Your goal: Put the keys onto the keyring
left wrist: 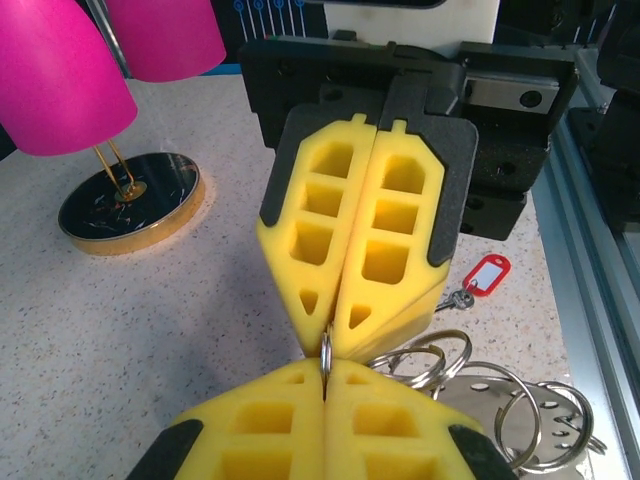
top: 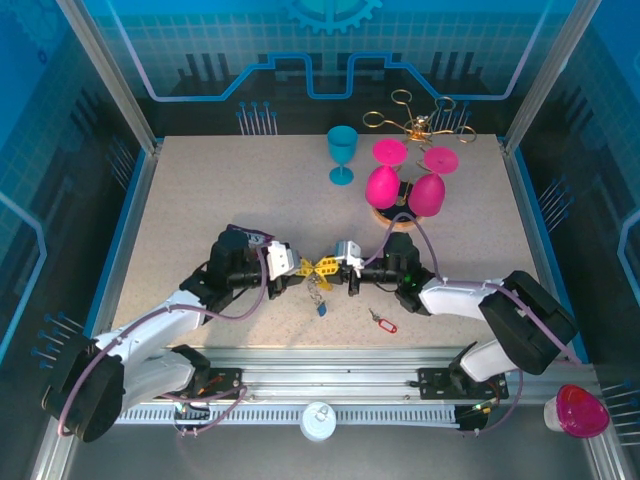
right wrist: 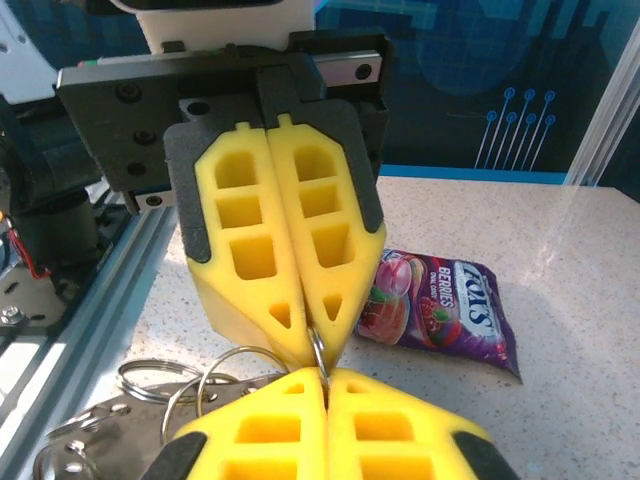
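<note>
Holding steady matters most: left claw (top: 306,268) and right claw (top: 330,266) meet tip to tip at mid-tabletop (top: 200,200), both clamped tight on the keyring (left wrist: 325,350), a thin silver wire loop seen edge-on. Hollow-celled yellow pads (left wrist: 400,230) may slip on slick wire, so pry gently without twisting. A blue-headed key (top: 321,308) dangles below; a red-headed key (top: 383,322) lies loose, near-right.

A speckled beige table (top: 220,190) sits boxed in by blue circuit-patterned walls (top: 200,50) — brightly, evenly lit.
</note>
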`<state>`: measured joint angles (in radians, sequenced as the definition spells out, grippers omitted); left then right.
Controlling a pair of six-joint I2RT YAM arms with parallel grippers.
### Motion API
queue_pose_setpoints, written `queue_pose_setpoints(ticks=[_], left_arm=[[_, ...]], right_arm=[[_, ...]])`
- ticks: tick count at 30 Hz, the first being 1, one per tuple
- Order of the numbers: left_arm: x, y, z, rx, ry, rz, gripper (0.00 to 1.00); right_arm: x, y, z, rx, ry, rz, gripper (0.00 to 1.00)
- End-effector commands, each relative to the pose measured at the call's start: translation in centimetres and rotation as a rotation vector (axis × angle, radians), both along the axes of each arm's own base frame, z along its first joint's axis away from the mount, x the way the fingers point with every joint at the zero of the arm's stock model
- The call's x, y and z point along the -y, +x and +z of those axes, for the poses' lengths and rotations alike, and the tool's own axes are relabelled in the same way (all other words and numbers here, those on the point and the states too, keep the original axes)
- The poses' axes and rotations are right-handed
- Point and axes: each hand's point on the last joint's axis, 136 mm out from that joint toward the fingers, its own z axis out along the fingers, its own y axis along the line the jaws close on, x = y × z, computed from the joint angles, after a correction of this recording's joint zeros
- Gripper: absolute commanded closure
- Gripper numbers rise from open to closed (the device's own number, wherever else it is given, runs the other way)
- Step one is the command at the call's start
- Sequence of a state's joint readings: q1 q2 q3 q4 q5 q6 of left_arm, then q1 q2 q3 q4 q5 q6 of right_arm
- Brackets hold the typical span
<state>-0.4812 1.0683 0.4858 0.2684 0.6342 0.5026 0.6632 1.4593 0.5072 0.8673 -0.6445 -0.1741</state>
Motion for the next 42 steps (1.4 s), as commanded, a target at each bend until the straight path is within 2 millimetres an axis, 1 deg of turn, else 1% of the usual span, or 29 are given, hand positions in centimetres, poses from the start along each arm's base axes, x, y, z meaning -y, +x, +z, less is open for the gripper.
queue_pose_setpoints(ticks=[1, 2, 3, 5, 8, 10, 13, 17, 19, 22, 23, 25, 26, 27, 28, 31, 34, 38, 42], left_arm=[[0.5, -0.6, 1.0, 0.023, -0.031, -0.045, 0.99], [0.3, -0.3, 0.7, 0.016, -0.008, -0.028, 0.9], [0.1, -0.2, 0.6, 0.014, 0.013, -0.015, 0.84], [-0.2, 0.0, 0.1, 0.013, 0.059, -0.004, 0.76], [-0.5, 0.2, -0.2, 0.006, 0.112, -0.001, 0.73], [-0.5, 0.1, -0.3, 0.004, 0.136, -0.012, 0.74], [-0.4, 0.0, -0.1, 0.011, 0.152, -0.035, 0.79], [-0.3, -0.4, 0.3, 0.027, 0.16, -0.065, 0.95], [-0.2, -0.7, 0.5, 0.045, 0.161, -0.078, 1.0], [-0.2, -0.7, 0.4, 0.079, 0.176, -0.078, 1.0], [-0.2, -0.7, 0.4, 0.099, 0.18, -0.075, 1.0], [-0.2, -0.6, 0.2, 0.155, 0.194, -0.06, 1.0], [-0.1, -0.5, 0.3, 0.197, 0.2, -0.051, 1.0], [-0.1, -0.4, 0.3, 0.23, 0.205, -0.038, 1.0], [0.0, -0.3, 0.3, 0.265, 0.213, -0.027, 1.0], [0.2, -0.2, 0.5, 0.344, 0.234, -0.012, 1.0], [0.3, -0.2, 0.4, 0.414, 0.262, -0.005, 1.0], [0.5, -0.3, -0.1, 0.515, 0.303, 0.004, 1.0], [0.6, -0.2, -0.2, 0.578, 0.32, 0.015, 1.0]], right_arm=[[-0.4, 0.4, 1.5, 0.062, 0.004, 0.004, 1.0], [-0.3, 0.3, 1.4, 0.071, -0.027, 0.008, 1.0], [-0.3, 0.1, 1.2, 0.077, -0.058, 0.014, 1.0], [-0.4, -0.4, 0.7, 0.111, -0.144, 0.033, 1.0], [-0.4, -1.1, 0.2, 0.14, -0.241, 0.066, 1.0], [-0.4, -1.6, -0.1, 0.147, -0.293, 0.09, 1.0], [-0.6, -1.9, 0.4, 0.16, -0.319, 0.112, 1.0], [-1.1, -2.5, 1.0, 0.168, -0.338, 0.144, 1.0], [-1.2, -2.7, 1.4, 0.168, -0.328, 0.15, 1.0], [-1.0, -2.7, 1.9, 0.173, -0.302, 0.138, 1.0], [-0.9, -2.6, 1.9, 0.172, -0.294, 0.122, 0.95], [-0.4, -2.2, 1.8, 0.166, -0.27, 0.086, 0.78], [-0.1, -1.8, 1.8, 0.163, -0.254, 0.063, 0.72], [0.1, -1.6, 1.6, 0.156, -0.249, 0.042, 0.68], [0.4, -1.3, 1.3, 0.148, -0.245, 0.023, 0.66], [0.7, -0.8, 0.8, 0.148, -0.235, -0.017, 0.62], [0.7, -0.6, 0.4, 0.146, -0.234, -0.036, 0.62], [1.1, 0.0, -0.2, 0.178, -0.231, -0.081, 0.65], [1.3, -0.1, -1.0, 0.206, -0.244, -0.085, 0.68]])
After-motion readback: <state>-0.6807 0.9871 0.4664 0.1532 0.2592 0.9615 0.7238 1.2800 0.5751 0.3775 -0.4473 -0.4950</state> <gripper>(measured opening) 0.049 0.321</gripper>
